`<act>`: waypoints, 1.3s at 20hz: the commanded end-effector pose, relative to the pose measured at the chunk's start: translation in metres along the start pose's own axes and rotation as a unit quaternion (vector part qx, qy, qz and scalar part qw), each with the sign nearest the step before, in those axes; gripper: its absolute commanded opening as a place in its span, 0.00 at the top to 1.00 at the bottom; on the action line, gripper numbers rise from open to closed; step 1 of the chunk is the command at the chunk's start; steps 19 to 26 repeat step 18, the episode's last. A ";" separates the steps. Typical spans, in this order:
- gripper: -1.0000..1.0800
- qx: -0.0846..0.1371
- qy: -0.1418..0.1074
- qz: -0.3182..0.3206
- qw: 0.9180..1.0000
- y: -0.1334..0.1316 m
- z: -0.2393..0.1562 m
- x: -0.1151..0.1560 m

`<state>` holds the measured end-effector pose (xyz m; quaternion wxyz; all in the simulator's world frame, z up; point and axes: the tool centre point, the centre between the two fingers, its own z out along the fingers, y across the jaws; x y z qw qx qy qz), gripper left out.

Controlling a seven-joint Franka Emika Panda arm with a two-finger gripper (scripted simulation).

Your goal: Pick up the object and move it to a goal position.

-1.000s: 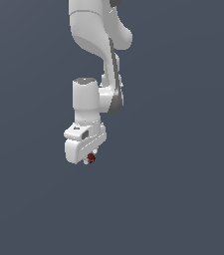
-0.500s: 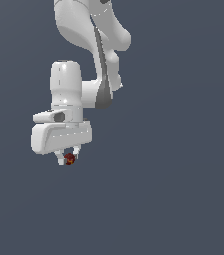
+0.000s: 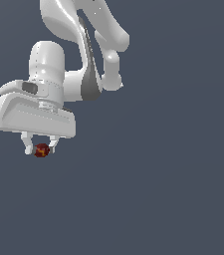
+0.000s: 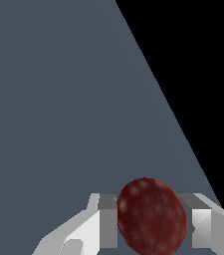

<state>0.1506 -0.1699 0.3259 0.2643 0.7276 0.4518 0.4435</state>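
The object (image 3: 42, 150) is a tiny dark red roundish lump with orange-yellow specks, held between the two short white fingers of my gripper (image 3: 40, 149) under the wide white hand. In the exterior view it hangs at the left, above the flat grey ground. The wrist view shows the same object (image 4: 151, 216) as a large dark red oval, pressed on both sides by the grey pads (image 4: 107, 219). My gripper (image 4: 151, 221) is shut on it. No goal marker shows in either view.
Plain grey ground (image 3: 173, 189) fills the exterior view around the white arm (image 3: 88, 45). In the wrist view the grey surface (image 4: 58, 99) ends at a slanted edge, with black beyond it.
The arm has swung toward the exterior view's left over the last second, carrying the object with it, and the hand now looks larger and wider in the picture. The grip has stayed shut.
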 end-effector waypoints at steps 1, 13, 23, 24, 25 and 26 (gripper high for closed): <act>1.00 -0.025 0.014 0.000 1.000 0.021 -0.009 0.001; 1.00 -0.094 0.056 -0.001 0.994 0.076 -0.039 0.002; 1.00 -0.101 0.060 -0.001 0.993 0.081 -0.043 0.002; 1.00 -0.101 0.060 -0.001 0.993 0.081 -0.043 0.002; 1.00 -0.101 0.060 -0.001 0.993 0.081 -0.043 0.002; 1.00 -0.101 0.060 -0.001 0.993 0.081 -0.043 0.002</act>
